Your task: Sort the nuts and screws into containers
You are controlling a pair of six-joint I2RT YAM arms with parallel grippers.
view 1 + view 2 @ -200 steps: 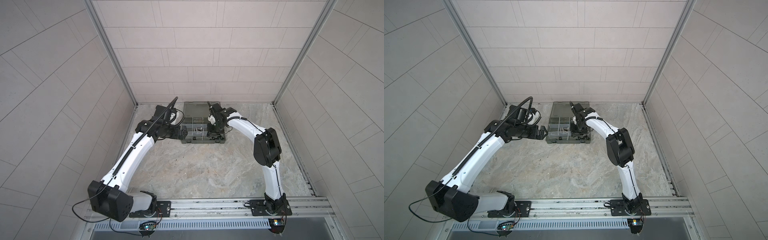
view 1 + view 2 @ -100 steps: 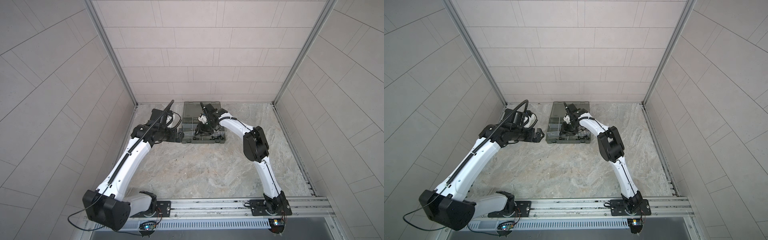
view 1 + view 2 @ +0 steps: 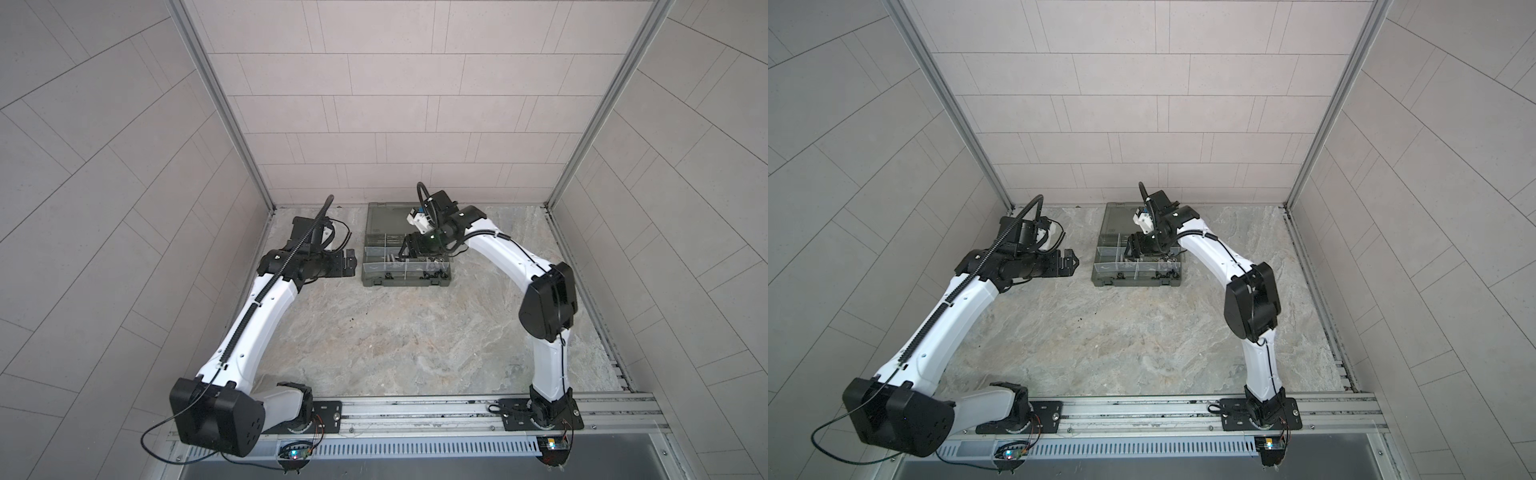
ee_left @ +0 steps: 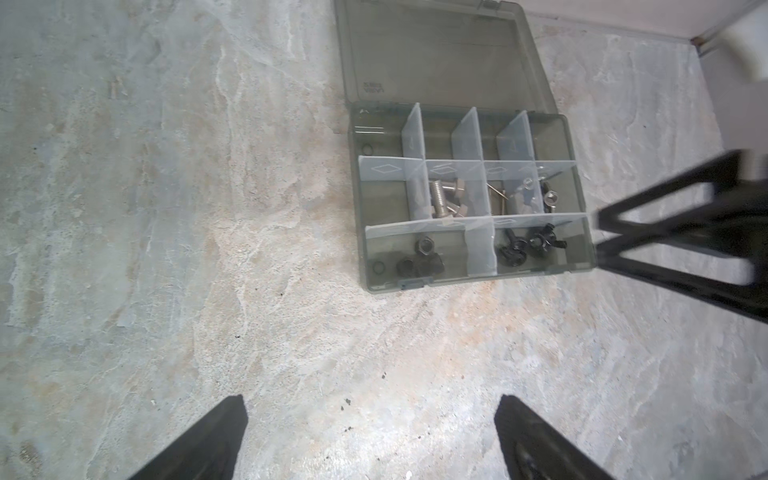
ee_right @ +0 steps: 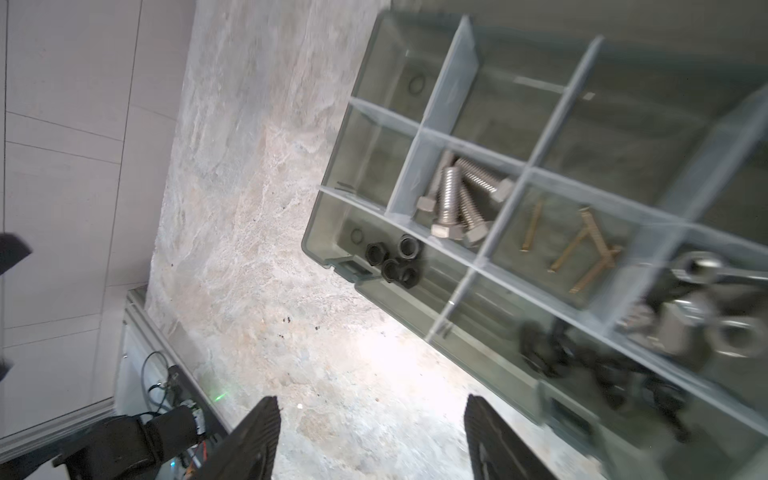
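The containers are compartments of a grey-green organizer case lying with its lid open at the back of the table. Silver hex bolts fill one middle compartment and thin brass-coloured screws the one beside it. Black hex nuts and black wing nuts lie in the front row; silver nuts sit at the case's right end. My right gripper hovers open and empty above the case. My left gripper stands open and empty just left of it.
The case's flat lid lies open toward the back wall. Tiled walls close in the back and both sides. A metal rail carrying both arm bases runs along the front edge. Tiny dark specks dot the stone-patterned tabletop.
My right gripper's jaws have spread apart above the case, and that arm swung left and then back. The left gripper has drawn slightly left, away from the case, still open.
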